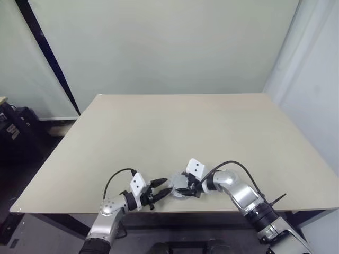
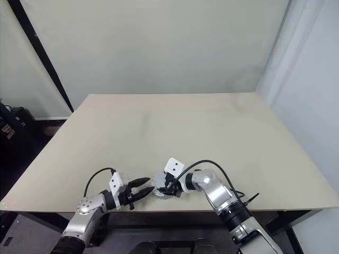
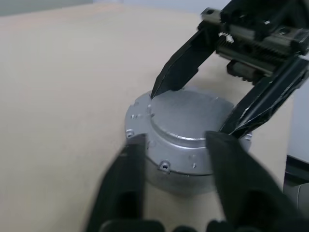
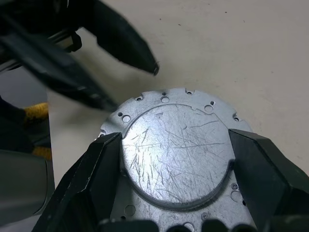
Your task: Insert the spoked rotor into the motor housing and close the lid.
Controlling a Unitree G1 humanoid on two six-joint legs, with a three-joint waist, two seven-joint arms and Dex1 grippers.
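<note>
Round silver metal motor housing, scratched flat back facing up, sits on beige tabletop near front edge, just ahead of robot. R gripper clamped across housing's raised centre, one black finger each side. L gripper fingers apart, straddling housing's near rim, tips close to flange; contact can't tell. Rotor and lid not identifiable.

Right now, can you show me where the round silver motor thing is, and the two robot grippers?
motor housing (image 4: 176, 152): right wrist view, scratched round top face.
right gripper (image 1: 184, 189): left eye view, between its fingertips.
left gripper (image 1: 163, 188): left eye view, between its fingertips.
</note>
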